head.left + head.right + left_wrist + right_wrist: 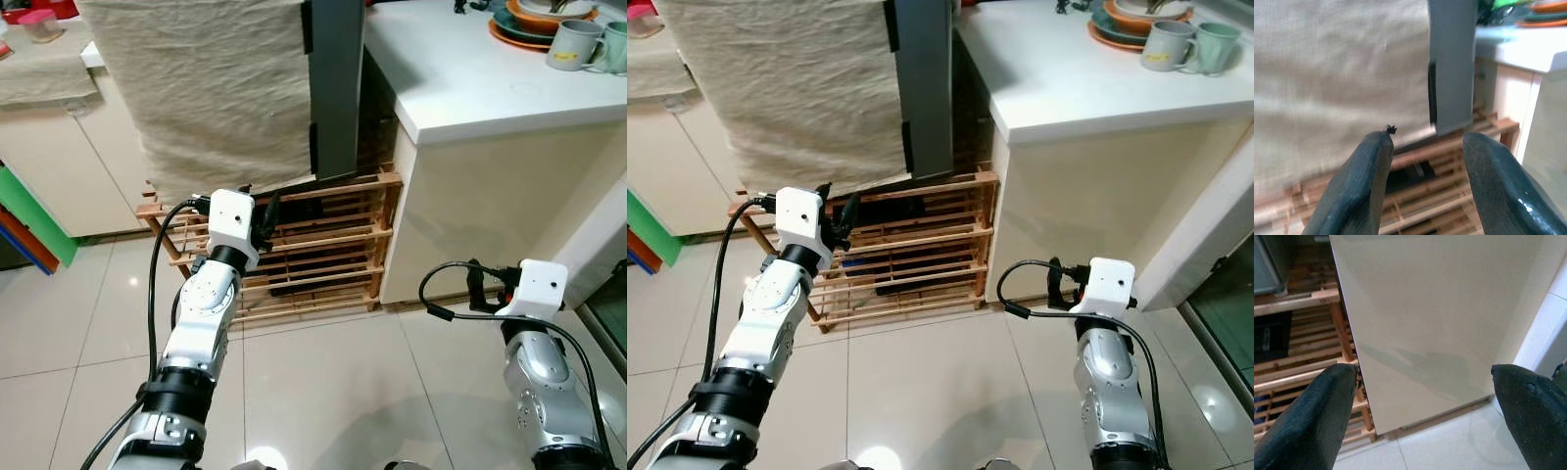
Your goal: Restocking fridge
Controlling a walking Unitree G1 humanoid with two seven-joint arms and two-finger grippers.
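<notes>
Fridge (333, 88): grey upright body, upper centre of the left eye frame, standing on the wooden rack; most of its front is hidden by a cloth.
Cloth (206, 88): beige, draped over the fridge, upper left of centre, hanging down to just above the rack.
Wooden rack (313, 245): slatted shelving at frame centre, on the floor, wedged between the left cabinet and the counter side panel.
Left gripper (1422, 161): raised at centre-left, aimed at the cloth's lower edge and the rack; fingers spread apart, nothing between them.
Right gripper (1425, 396): low at lower right, facing the counter's side panel; fingers spread wide, empty.
Counter (460, 88): white top, upper right; its cream side panel (1440, 318) stands just beside the rack's right end.
Dishes (539, 24): stacked plates at the far upper right of the counter.
Mugs (588, 46): two, just beside the plates.
Left cabinet (59, 166): cream doors, left edge of frame.
Floor (323, 392): pale glossy tiles, lower frame.
Obstruction: the cloth covers the fridge front.
</notes>
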